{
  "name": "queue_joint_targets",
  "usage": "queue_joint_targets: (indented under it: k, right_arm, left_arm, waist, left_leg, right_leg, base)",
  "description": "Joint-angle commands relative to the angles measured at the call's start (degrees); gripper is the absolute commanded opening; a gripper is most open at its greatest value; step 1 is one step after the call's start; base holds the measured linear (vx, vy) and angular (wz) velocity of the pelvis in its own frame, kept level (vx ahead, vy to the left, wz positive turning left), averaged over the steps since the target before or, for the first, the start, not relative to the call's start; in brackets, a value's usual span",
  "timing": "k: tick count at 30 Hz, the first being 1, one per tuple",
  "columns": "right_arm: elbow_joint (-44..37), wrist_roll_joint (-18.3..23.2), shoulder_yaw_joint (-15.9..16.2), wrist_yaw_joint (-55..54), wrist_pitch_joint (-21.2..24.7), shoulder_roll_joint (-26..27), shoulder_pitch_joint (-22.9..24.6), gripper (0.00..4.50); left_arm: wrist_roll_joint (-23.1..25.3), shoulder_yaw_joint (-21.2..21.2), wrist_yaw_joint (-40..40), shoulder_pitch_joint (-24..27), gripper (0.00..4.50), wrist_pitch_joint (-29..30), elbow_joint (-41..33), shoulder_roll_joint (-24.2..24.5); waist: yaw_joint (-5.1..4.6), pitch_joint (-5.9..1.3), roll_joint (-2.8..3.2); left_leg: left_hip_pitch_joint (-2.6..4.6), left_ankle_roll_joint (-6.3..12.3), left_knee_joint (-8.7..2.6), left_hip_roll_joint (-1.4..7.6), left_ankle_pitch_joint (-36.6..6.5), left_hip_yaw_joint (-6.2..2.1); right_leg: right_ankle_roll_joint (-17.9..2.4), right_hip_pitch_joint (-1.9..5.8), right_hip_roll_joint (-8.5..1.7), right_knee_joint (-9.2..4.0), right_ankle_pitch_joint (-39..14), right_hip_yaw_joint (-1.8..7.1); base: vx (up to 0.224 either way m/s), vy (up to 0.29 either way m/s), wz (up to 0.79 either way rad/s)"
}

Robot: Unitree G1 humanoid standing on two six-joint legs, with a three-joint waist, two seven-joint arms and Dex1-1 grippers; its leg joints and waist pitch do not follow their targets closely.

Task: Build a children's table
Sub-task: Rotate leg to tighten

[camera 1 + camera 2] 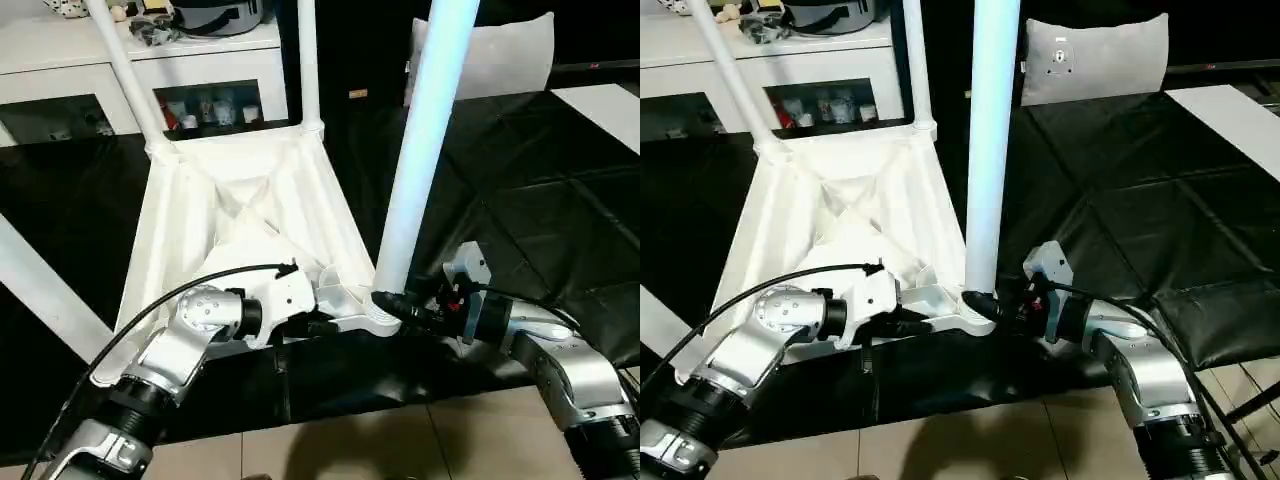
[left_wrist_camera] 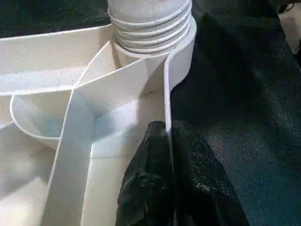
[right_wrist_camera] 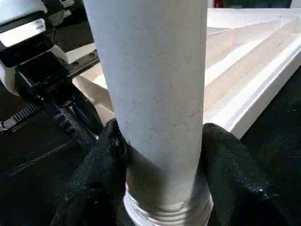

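The white table top (image 1: 250, 210) lies upside down on a black mat, its X ribs facing up. Two legs (image 1: 125, 65) (image 1: 308, 60) stand in its far corners. Another leg (image 1: 40, 285) crosses the left edge. At the near right corner a fourth leg (image 1: 425, 140) stands upright in its socket (image 1: 383, 312), with its thread (image 2: 150, 28) partly showing above it. My right gripper (image 1: 395, 305) is shut on this leg's base, one black finger (image 3: 101, 160) on each side. My left gripper (image 1: 318, 322) is shut on the top's rim (image 2: 167, 94) just beside that socket.
A white cabinet (image 1: 200, 60) with glass doors stands behind the table top, with clutter on it. A grey cushion (image 1: 500, 55) leans at the back right. The black mat (image 1: 520, 180) spreads to the right, and tiled floor (image 1: 400, 440) lies in front.
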Motion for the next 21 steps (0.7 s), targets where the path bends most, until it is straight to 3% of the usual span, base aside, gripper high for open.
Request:
queue_joint_targets:
  k: [1,3,5,6,8,10,13,14,15,16,18,21]
  right_arm:
    - [0.1,-1.3,2.3,-2.8,1.6,1.7,0.4,1.99]
    - [2.2,-4.7,2.7,-10.6,1.8,5.4,-0.7,1.98]
    - [4.3,-6.6,2.1,-18.4,2.5,9.8,-2.2,1.97]
    - [5.4,-6.6,1.2,-22.0,3.3,12.0,-3.1,1.97]
    - [6.5,-6.7,0.3,-25.2,3.8,13.8,-4.0,1.96]
    - [9.4,-7.6,-1.3,-30.7,3.9,16.1,-6.1,1.96]
    - [12.7,-7.8,-2.0,-32.9,3.0,18.1,-8.5,1.96]
    - [13.2,-8.1,-1.9,-33.1,2.3,18.3,-8.9,2.31]
    - [13.4,-7.5,-2.4,-32.5,1.9,19.0,-9.1,2.65]
    - [13.4,-7.9,-2.6,-32.5,1.2,19.1,-9.1,2.68]
    - [13.4,-7.9,-2.6,-32.5,1.2,19.1,-9.1,2.89]
    - [11.4,-7.8,-3.8,-30.5,-1.0,16.6,-7.3,3.13]
  left_arm:
    - [-0.4,0.0,3.6,-0.9,0.00,2.4,0.2,-2.1]
    - [0.0,0.5,7.0,-1.9,0.00,6.2,-0.3,-4.5]
    - [1.1,0.2,10.5,-3.1,0.00,9.1,-0.4,-7.1]
    - [1.7,0.0,12.2,-3.6,0.00,10.3,-0.2,-8.6]
    - [2.2,-0.2,13.6,-4.1,0.00,11.3,0.1,-10.0]
    - [2.8,-0.1,16.5,-4.9,0.00,12.4,1.2,-12.5]
    - [4.0,0.1,21.4,-6.4,0.00,12.5,3.5,-16.0]
    - [4.2,0.1,22.1,-6.7,0.00,12.2,4.0,-16.5]
    - [4.7,-0.1,22.6,-7.0,0.00,12.1,4.4,-16.8]
    - [5.3,-0.4,22.8,-7.3,0.00,11.7,4.8,-16.6]
    - [5.3,-0.4,22.8,-7.3,0.00,11.7,4.9,-16.6]
    - [6.0,0.1,22.6,-7.7,0.00,9.8,5.9,-14.7]
  waist:
    - [-0.26,-3.21,-1.12]
    - [-0.67,-2.75,-1.15]
    - [-1.79,-2.07,-1.12]
    - [-2.80,-2.20,-1.14]
    - [-3.83,-2.37,-0.82]
    - [-5.00,-2.47,-0.63]
    - [-5.68,-2.45,-0.52]
    - [-5.83,-2.51,-0.21]
    - [-6.21,-2.48,-0.46]
    - [-6.41,-2.61,-0.37]
    - [-6.44,-2.74,-0.42]
    - [-5.71,-3.13,-0.45]
  left_leg:
    - [0.13,5.29,-3.85,3.70,-7.5,-1.57]
    - [0.57,3.80,-3.97,3.46,-10.1,-1.52]
    - [1.06,1.84,-3.89,2.91,-14.6,-1.81]
    - [1.34,1.04,-3.72,2.71,-16.6,-2.10]
    - [1.49,1.32,-3.96,3.03,-18.3,-2.53]
    - [1.10,1.80,-4.21,3.20,-19.6,-2.89]
    - [1.18,1.67,-4.03,2.96,-20.3,-2.93]
    - [1.16,1.79,-4.08,3.03,-20.3,-2.94]
    - [0.84,1.98,-4.27,3.23,-20.3,-3.16]
    - [0.80,2.33,-4.30,3.32,-19.8,-3.18]
    - [0.58,2.65,-4.32,3.38,-18.6,-3.15]
    - [0.31,4.21,-4.36,3.81,-14.0,-2.97]
  right_leg:
    - [-4.3,3.14,-4.45,-4.91,-22.1,3.79]
    - [-3.1,2.77,-4.37,-5.81,-27.3,3.47]
    - [-0.8,2.66,-4.31,-7.02,-34.6,2.42]
    - [0.7,2.86,-4.40,-7.51,-36.5,2.00]
    - [1.1,2.94,-4.38,-7.75,-34.6,1.95]
    - [0.3,3.26,-4.47,-7.53,-31.8,1.83]
    - [0.2,3.36,-4.58,-7.81,-32.4,1.51]
    - [0.0,3.44,-4.71,-7.78,-31.8,1.49]
    - [-0.2,3.76,-4.72,-7.72,-30.6,1.42]
    - [-0.8,3.82,-4.96,-7.55,-29.3,1.67]
    - [-1.5,3.89,-5.08,-7.26,-27.9,1.99]
    - [-4.0,4.01,-5.12,-6.19,-21.8,2.77]
  base:
    - [0.000,0.000,0.00]
    - [0.000,0.000,0.00]
    - [0.000,0.000,0.00]
    - [0.000,0.000,0.00]
    - [0.000,0.000,0.00]
    - [0.000,0.000,0.00]
    - [0.000,0.000,0.00]
    - [0.000,0.000,0.00]
    - [0.000,0.000,0.00]
    - [0.000,0.000,0.00]
    - [0.000,0.000,0.00]
    - [0.000,0.000,0.00]
